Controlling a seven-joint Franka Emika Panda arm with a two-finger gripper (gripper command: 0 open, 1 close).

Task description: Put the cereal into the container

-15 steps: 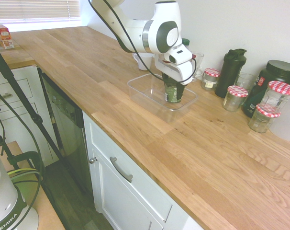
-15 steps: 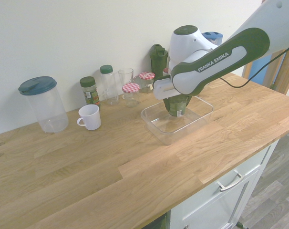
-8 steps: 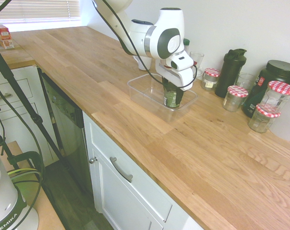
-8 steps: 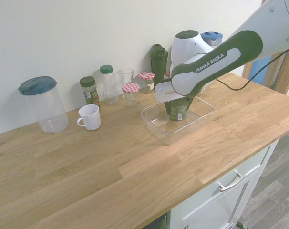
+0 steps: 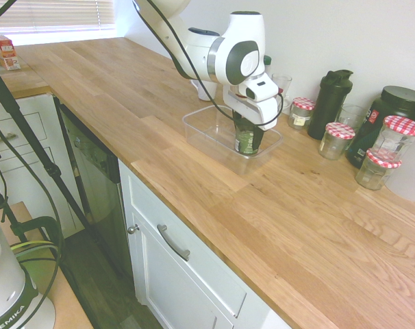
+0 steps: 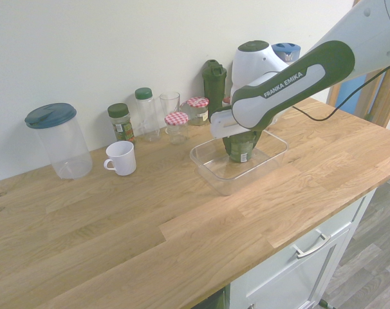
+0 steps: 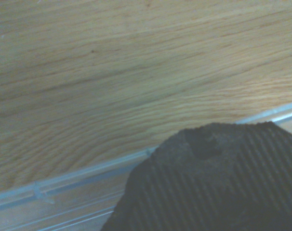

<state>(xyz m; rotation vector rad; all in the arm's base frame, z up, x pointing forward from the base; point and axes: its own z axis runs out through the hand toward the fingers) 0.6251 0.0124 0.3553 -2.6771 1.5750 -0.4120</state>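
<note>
Along the pale wall at the back of the wooden bench [image 6: 182,225] stand a lidded pitcher [image 6: 65,141], a dark shaker bottle [image 6: 214,85] and jars with red-checked lids [image 6: 177,127], with a white mug [image 6: 121,158] in front. The hand [image 5: 247,131] points down into the clear container [image 6: 226,183], its fingers either side of the green cereal tub [image 6: 241,148], gripping it upright within the container's walls; whether it touches the bottom I cannot tell.
</note>
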